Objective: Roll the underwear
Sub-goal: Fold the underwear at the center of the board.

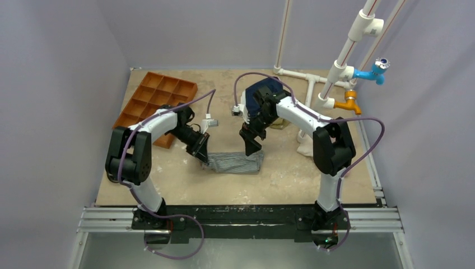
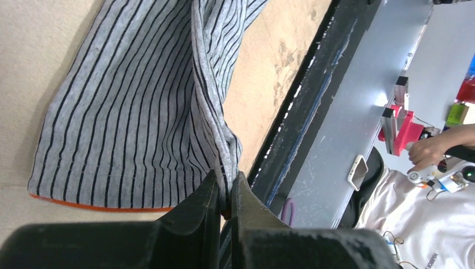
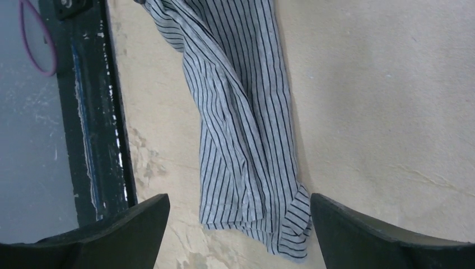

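Note:
The grey-and-white striped underwear point(image 1: 238, 162) lies folded into a long strip on the table, between the two arms. My left gripper point(image 1: 203, 155) is shut on its left end; in the left wrist view the striped cloth point(image 2: 134, 106) runs up from a pinched fold between the two black fingertips point(image 2: 210, 193), and an orange hem shows at the lower edge. My right gripper point(image 1: 251, 148) hangs open just above the right end. In the right wrist view the underwear point(image 3: 246, 134) lies between and beyond the wide-apart fingers point(image 3: 140, 221), touching neither.
An orange-brown compartment tray point(image 1: 157, 100) sits at the back left. A navy garment point(image 1: 263, 92) lies behind the right arm, with an olive-tan piece beside it. White pipes with a blue valve point(image 1: 376, 72) and an orange valve point(image 1: 348, 104) stand at the back right. The table's black front rail point(image 3: 95, 123) is close by.

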